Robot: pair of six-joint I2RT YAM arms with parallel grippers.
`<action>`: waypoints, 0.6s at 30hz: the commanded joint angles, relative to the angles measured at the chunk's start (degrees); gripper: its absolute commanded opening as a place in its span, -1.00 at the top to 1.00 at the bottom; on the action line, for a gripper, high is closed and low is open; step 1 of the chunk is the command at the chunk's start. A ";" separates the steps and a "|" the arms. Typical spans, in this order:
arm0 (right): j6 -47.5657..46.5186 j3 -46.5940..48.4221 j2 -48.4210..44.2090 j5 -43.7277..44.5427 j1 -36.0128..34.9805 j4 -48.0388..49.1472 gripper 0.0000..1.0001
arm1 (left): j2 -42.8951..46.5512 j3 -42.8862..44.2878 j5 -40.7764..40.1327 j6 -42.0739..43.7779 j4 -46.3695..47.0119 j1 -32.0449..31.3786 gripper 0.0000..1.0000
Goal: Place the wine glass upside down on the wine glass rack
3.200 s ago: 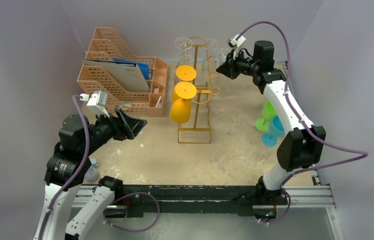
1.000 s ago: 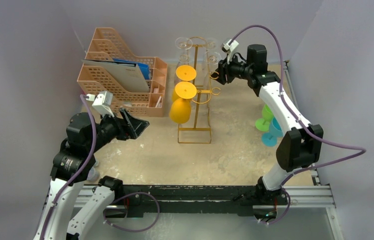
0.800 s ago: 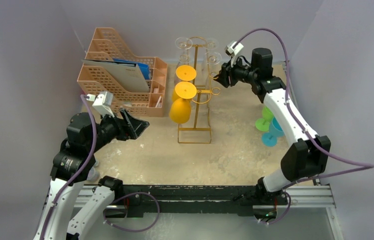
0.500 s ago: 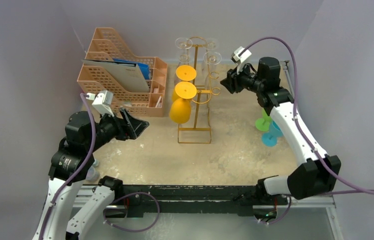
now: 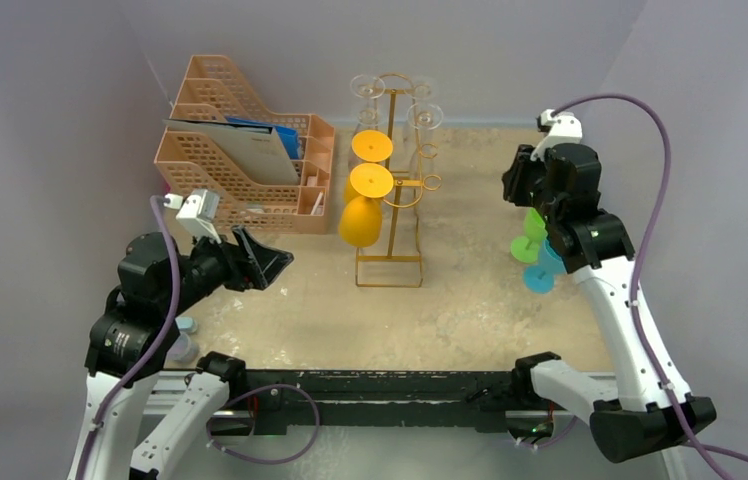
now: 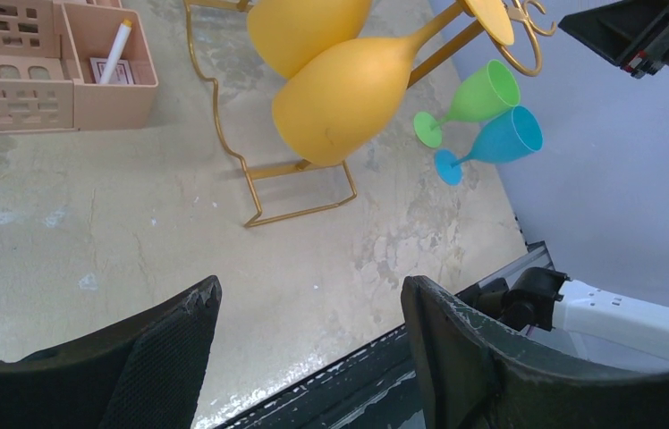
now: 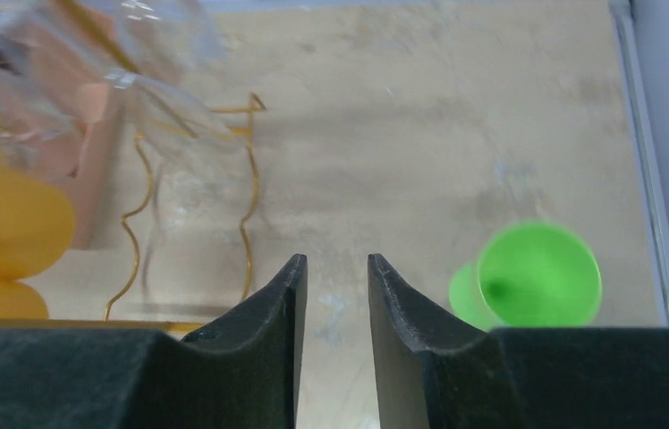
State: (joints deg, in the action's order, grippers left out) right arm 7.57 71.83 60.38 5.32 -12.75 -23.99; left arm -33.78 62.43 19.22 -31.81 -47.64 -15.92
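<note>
The gold wire wine glass rack [image 5: 391, 150] stands mid-table. Two orange glasses [image 5: 361, 218] hang upside down on its left side. Clear wine glasses [image 5: 426, 117] hang at its far end, on each side. My right gripper [image 5: 512, 185] is slightly open and empty, right of the rack, above the green glass [image 5: 530, 235]. In the right wrist view the jaws [image 7: 335, 268] hold nothing; a clear glass [image 7: 179, 134] hangs on the rack [image 7: 247, 210] and the green glass [image 7: 537, 275] is at the right. My left gripper [image 5: 265, 262] is wide open and empty, left of the rack.
A peach lattice file organizer [image 5: 240, 150] with papers stands at the back left. A blue glass [image 5: 547, 262] stands beside the green one near the right edge. The left wrist view shows the orange glasses [image 6: 349, 89], rack base [image 6: 298, 166], green [image 6: 469, 98] and blue [image 6: 501, 138] glasses.
My right gripper left a clear glass hanging on the rack's right side, then pulled back right and nearer, over the green glass. My left arm shifted slightly.
</note>
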 commanded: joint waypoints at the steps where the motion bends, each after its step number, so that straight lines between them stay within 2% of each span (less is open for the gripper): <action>1: 16.47 4.94 -0.17 17.01 -0.08 -18.47 0.34 | 0.62 2.44 1.32 1.11 -1.24 -0.16 -0.44; 5: 19.23 3.86 1.17 24.76 -0.08 -21.22 0.11 | 0.73 2.39 2.21 0.55 -1.49 -0.16 -0.44; 7: 20.08 3.58 3.91 26.18 0.01 -22.50 0.06 | 0.50 2.78 2.60 0.44 -1.61 -0.16 -0.44; 12: 17.05 4.69 12.26 25.58 1.23 -20.46 0.06 | 0.18 3.83 2.66 0.08 -1.85 -0.16 -0.44; 16: 15.75 7.41 18.06 19.73 6.22 -19.71 0.09 | 0.63 4.01 3.18 -0.59 -2.00 -0.16 -0.44; 18: 14.96 7.82 19.99 19.57 7.20 -19.36 0.11 | 0.75 3.92 3.10 -0.92 -2.26 -0.16 -0.44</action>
State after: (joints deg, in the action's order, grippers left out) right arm 23.97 75.90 78.70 26.02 -8.62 -43.83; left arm -33.34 64.62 21.26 -31.97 -49.50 -15.92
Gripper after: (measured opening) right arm 0.457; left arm 0.722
